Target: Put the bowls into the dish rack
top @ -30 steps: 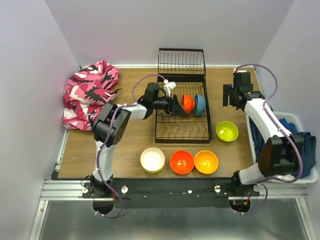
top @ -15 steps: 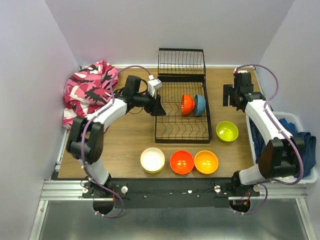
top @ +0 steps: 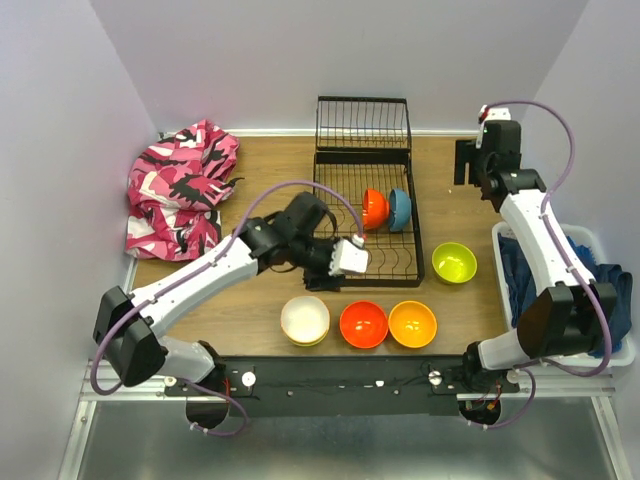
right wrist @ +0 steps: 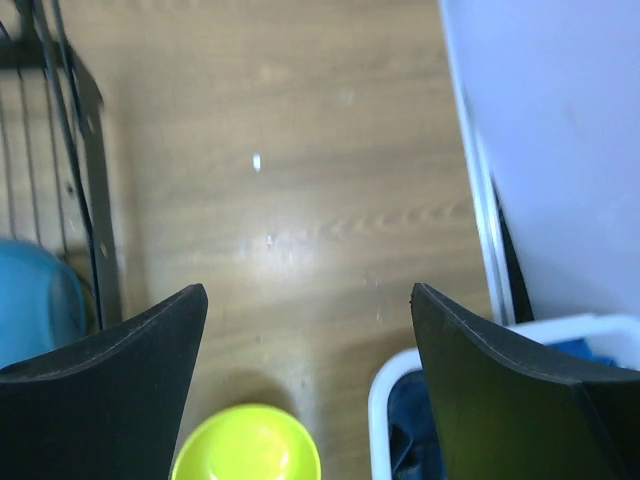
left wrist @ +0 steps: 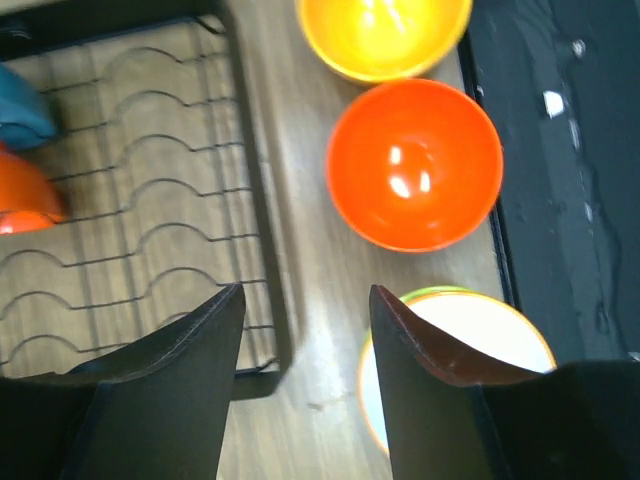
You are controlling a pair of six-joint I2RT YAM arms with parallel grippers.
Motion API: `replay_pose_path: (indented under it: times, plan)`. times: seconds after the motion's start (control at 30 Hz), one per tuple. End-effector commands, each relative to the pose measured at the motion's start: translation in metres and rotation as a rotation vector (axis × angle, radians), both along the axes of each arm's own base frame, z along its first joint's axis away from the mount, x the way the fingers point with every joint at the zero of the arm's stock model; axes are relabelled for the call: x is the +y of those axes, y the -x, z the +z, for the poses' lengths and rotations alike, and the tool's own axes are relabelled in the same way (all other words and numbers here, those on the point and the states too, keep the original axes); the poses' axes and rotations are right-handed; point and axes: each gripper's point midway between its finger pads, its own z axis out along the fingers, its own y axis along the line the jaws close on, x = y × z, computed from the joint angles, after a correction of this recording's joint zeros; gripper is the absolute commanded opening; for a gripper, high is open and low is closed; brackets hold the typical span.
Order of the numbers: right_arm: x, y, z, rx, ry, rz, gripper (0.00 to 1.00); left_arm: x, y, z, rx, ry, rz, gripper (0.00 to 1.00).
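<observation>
Two bowls in the dish rack [top: 400,265], five out on the surface [top: 440,200]
The red bowl [top: 374,208] and blue bowl [top: 399,208] stand on edge, side by side, in the rack. The left claw [left wrist: 305,295] hangs open over the rack's near corner, holding nothing (the white bowl [top: 305,320], stacked on another, is right below it). Next in the row sit a red-orange bowl [top: 364,324] and an orange bowl [top: 413,323]. The green bowl [top: 454,262] rests just right of the rack. The right claw [right wrist: 308,295] is wide open and holds nothing, over the far right of the surface
</observation>
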Motion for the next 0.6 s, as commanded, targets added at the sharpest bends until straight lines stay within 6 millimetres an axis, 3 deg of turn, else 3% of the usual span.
replay_pose_path:
  times: [0.0,0.17,0.4,0.57]
  plan:
    - [-0.003,-0.014,0.032,-0.100,-0.091,0.007,0.91,0.002,0.029,-0.030,-0.053,-0.164,-0.021,0.58]
    - [0.008,-0.005,0.064,-0.154,-0.157,0.063,0.91,-0.027,0.079,-0.048,-0.070,-0.226,-0.155,0.54]
    - [0.010,0.005,0.090,-0.243,-0.185,0.052,0.91,-0.035,0.090,-0.078,-0.049,-0.311,-0.171,0.45]
    - [0.007,0.014,0.091,-0.255,-0.179,0.042,0.91,-0.034,0.102,-0.096,-0.006,-0.352,-0.159,0.43]
